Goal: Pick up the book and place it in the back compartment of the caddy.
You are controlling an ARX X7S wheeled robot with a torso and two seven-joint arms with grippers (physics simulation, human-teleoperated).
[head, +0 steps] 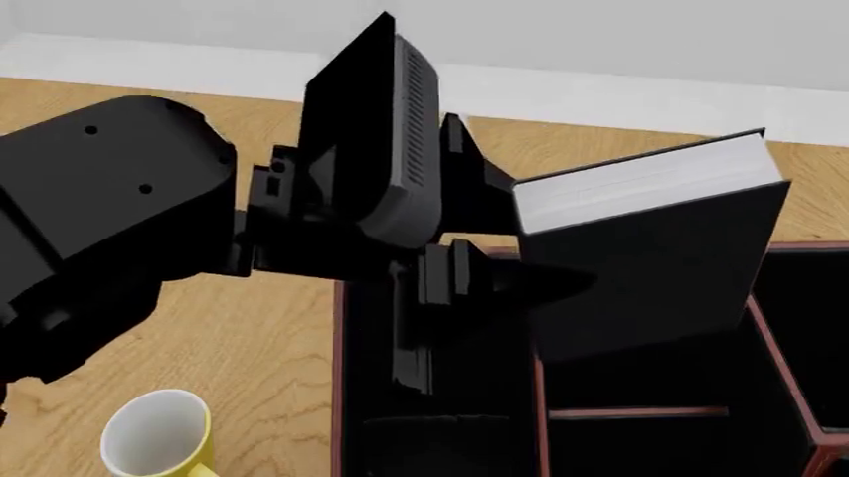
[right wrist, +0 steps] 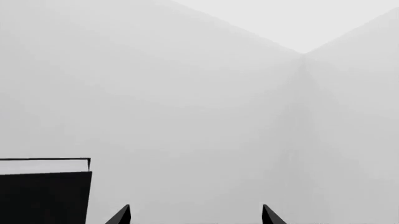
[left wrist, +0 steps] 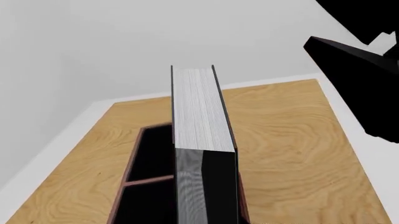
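You are looking down on a desk (head: 239, 348) of light wood with a wavy grain, its far edge meeting a white strip below a pale wall. Two things rest directly on it. The caddy (head: 340, 397) sits on the right part of your head view, black inside, with thin reddish-brown rims and dividers splitting it into compartments (its right side runs out of the picture). The left wrist view shows the same caddy (left wrist: 134, 158) lying on the wood, bare desk (left wrist: 293, 140) on both sides. A yellow mug (head: 157, 437) with a white inside stands just left of the caddy's near corner.
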